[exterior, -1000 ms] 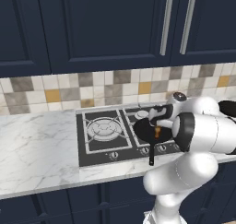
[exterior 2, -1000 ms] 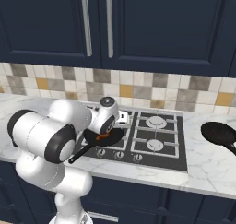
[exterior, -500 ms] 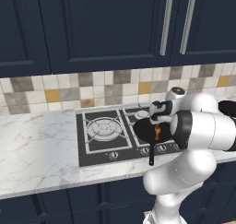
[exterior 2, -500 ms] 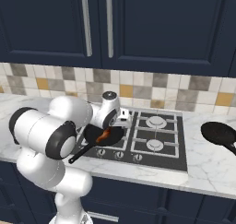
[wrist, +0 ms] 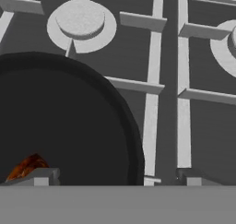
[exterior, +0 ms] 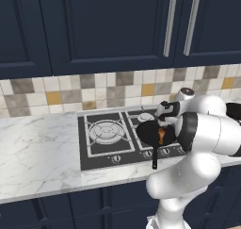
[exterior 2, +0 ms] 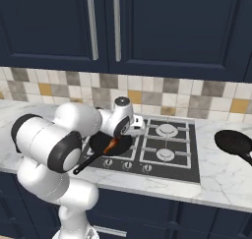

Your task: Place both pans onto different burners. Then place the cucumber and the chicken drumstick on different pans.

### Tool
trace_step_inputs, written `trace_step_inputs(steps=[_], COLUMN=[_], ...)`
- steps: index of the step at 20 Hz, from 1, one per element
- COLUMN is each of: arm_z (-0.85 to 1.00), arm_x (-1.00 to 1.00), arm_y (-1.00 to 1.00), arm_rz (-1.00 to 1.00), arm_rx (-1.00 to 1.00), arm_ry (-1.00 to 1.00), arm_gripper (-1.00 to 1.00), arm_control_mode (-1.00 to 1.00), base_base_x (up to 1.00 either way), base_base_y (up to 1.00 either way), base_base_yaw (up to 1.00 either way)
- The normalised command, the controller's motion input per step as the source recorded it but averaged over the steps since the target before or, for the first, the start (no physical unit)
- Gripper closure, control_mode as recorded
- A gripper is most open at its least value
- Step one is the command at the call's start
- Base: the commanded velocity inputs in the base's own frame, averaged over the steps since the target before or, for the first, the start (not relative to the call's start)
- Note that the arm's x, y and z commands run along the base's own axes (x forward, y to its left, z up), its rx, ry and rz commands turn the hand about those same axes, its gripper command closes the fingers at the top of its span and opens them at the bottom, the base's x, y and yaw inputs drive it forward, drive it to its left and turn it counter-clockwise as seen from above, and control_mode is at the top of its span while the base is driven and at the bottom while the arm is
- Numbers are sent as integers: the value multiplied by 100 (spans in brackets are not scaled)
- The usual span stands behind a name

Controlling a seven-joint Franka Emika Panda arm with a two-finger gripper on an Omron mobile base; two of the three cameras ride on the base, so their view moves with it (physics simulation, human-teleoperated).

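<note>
Right base view: one pan [exterior 2: 109,143] sits on a front burner of the cooktop [exterior 2: 187,166], handle poking out over the front edge.
Drumstick: the chicken drumstick [exterior 2: 111,145] lies inside that pan, orange-brown against the black, and it is at the pan's near edge in the hand view [wrist: 26,166].
Pincer: the gripper [wrist: 115,178] hovers just above the pan with jaws spread wide, nothing between them, so the drumstick looks released.
Second pan: the other pan [exterior 2: 234,143] is on the marble counter [exterior 2: 224,184], right of the cooktop, not on a burner.
Free burners: the rear burner [wrist: 81,25] stands bare.
Left to do: by my read, second pan onto a burner, then the cucumber into it; I can't spot the cucumber.
</note>
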Motion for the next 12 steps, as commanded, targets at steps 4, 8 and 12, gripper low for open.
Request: trace_step_inputs(steps=[4,8,12], arm_z=[22,14,3], arm_x=[0,0,-10], arm_y=[0,0,0], arm_rz=[0,0,0], arm_rx=[-5,-2,-1], arm_ry=[0,0,0], arm_gripper=[-100,-100,-100], arm_control_mode=[-100,-100,-100], base_base_x=[0,0,0], base_base_y=[0,0,0], base_base_yaw=[0,0,0])
